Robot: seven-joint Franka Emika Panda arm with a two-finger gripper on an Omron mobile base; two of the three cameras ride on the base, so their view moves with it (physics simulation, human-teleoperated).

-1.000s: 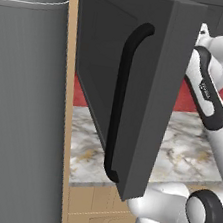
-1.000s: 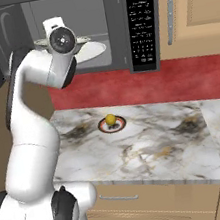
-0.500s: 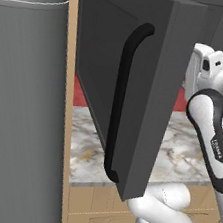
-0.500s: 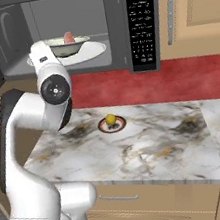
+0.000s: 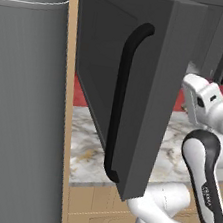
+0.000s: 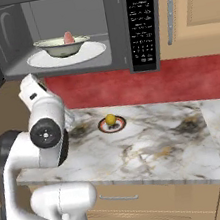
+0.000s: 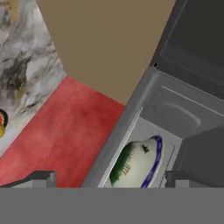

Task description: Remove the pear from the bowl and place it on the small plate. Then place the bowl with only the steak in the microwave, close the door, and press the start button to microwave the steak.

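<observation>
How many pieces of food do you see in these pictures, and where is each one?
2. The small pinkish-red steak lies in the pale round bowl inside the dark grey microwave; the small yellow pear sits on the red-rimmed small plate.

Steak (image 6: 69, 36) in bowl (image 6: 62, 46) inside open-doored microwave (image 6: 118, 24); yellow pear (image 6: 110, 119) on small plate (image 6: 112, 126).

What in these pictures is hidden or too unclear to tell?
- Microwave inside, left base view: hidden behind the open door.
- Keypad labels, right base view: too small to read, so the start button cannot be picked out.
- Pear, hand view: cut off by the left edge.
- Gripper opening, hand view: fingertips barely visible.
</observation>
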